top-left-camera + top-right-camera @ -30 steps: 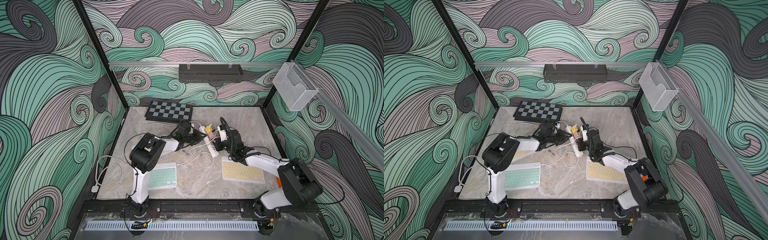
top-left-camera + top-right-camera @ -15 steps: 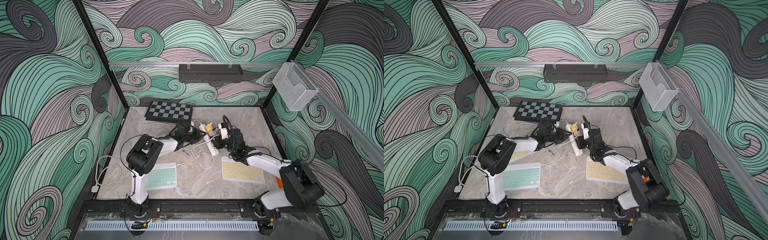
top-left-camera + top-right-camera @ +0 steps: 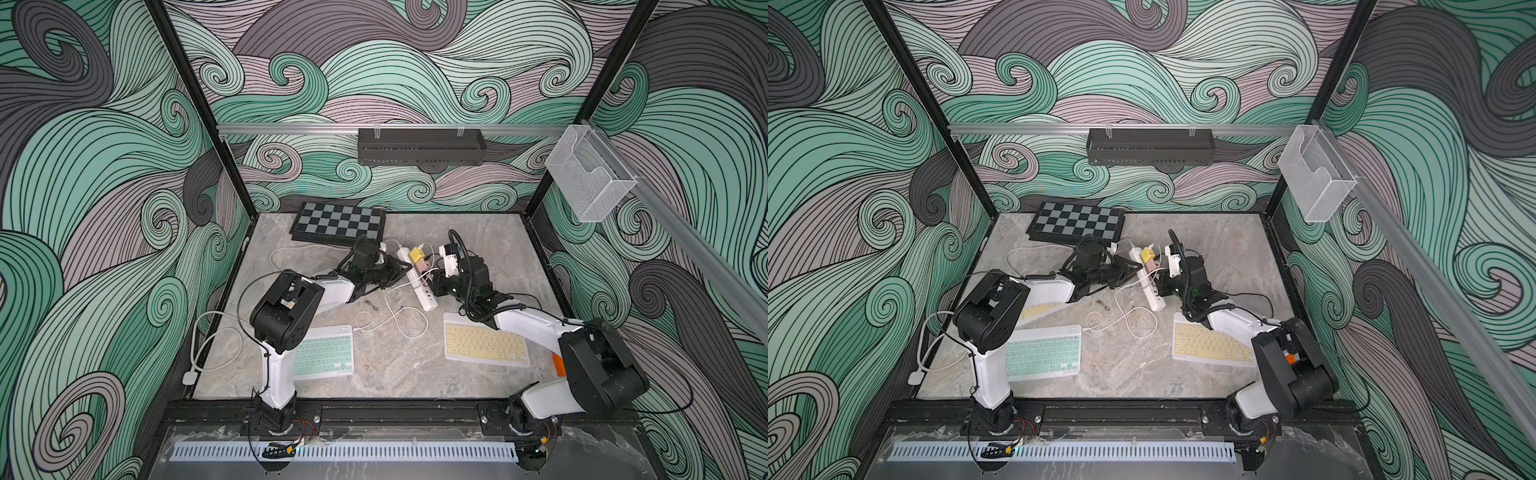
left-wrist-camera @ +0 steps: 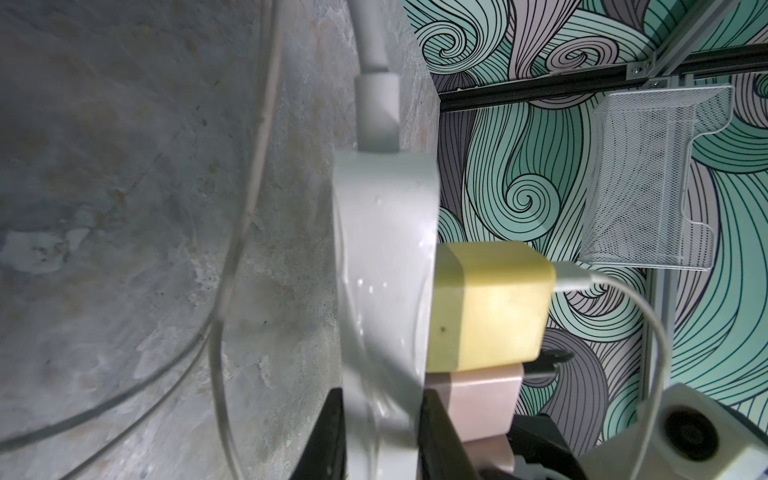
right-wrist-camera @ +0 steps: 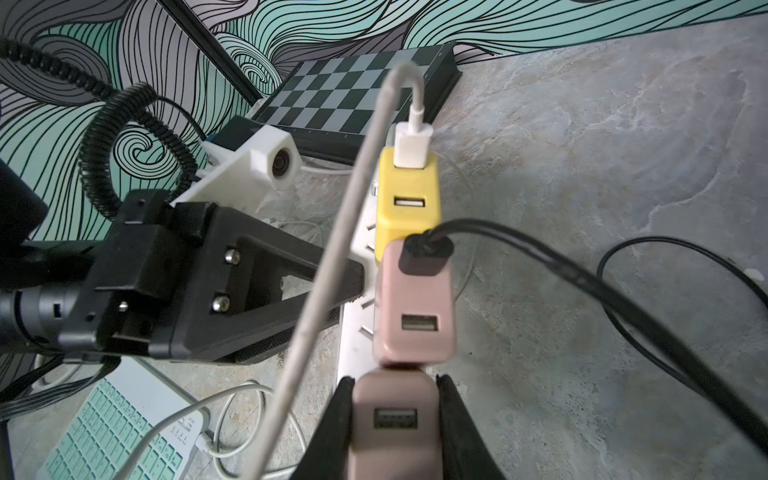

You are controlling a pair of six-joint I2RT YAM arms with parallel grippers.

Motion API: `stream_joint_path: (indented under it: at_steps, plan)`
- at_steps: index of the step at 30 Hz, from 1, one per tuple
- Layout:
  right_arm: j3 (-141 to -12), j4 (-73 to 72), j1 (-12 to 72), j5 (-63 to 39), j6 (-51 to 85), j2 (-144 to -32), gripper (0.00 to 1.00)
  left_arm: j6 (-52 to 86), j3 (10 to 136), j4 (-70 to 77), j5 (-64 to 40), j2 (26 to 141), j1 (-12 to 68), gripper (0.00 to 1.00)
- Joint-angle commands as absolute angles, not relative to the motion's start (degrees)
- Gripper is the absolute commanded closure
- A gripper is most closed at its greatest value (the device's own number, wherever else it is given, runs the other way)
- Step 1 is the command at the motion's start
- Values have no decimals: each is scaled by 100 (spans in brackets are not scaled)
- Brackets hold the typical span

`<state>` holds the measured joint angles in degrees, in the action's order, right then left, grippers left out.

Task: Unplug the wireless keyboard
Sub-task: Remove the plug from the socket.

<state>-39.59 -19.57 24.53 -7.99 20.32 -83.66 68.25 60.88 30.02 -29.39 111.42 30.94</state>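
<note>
The power strip (image 3: 417, 280) lies diagonally around the middle of the table (image 3: 395, 386), a bit toward the back, and both arms meet at it. The left gripper (image 4: 380, 415) comes in from the left and pinches the strip's body, one finger on each long side. The right gripper (image 5: 395, 428) comes from the other side and is clamped snug on the end pink charger (image 5: 395, 395), fingers flat against both its sides. That charger is last in a row of three: yellow charger (image 5: 407, 199), middle pink charger (image 5: 415, 316), then the gripped one, all touching. Whether its prongs sit in the strip is hidden.

The green keyboard (image 3: 324, 353) is front left, partly tucked beneath the left arm's upright link and close to the table's front edge. A thin white cable (image 3: 395, 320) is plugged in at its back right corner and loops loosely over the open marble toward the strip. Which charger it ends in isn't clear. A yellow keyboard (image 3: 484, 345) lies front right, with the right forearm crossing over its back corner.

Room-wise, there's bare marble between the two keyboards and along the front, and the table's back right corner is free too. The chessboard (image 3: 338, 220) hugs the back edge, just behind the left gripper. A black cable (image 5: 582, 274) from the middle pink charger trails across the right side.
</note>
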Motion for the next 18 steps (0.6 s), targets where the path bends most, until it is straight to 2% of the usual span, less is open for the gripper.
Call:
stream_joint_path:
  at_steps: [1,3,12,18]
  plan:
    - [-4025,-2096,2513,-1047,1957,-8392,93,6957,6309,3492,-2967,10784,3120,100]
    - [-4056,-2109,2514,-1080,1871,-8393,100,6927,6306,3302,-2866,10752,3120,100]
    - [-4181,-2198,2514,-332,1784,-8193,100,6744,6191,2156,-2428,10626,3105,100]
    - [-4272,-2339,2287,-701,2400,-8020,100,6947,5896,2587,-2305,10665,3041,100]
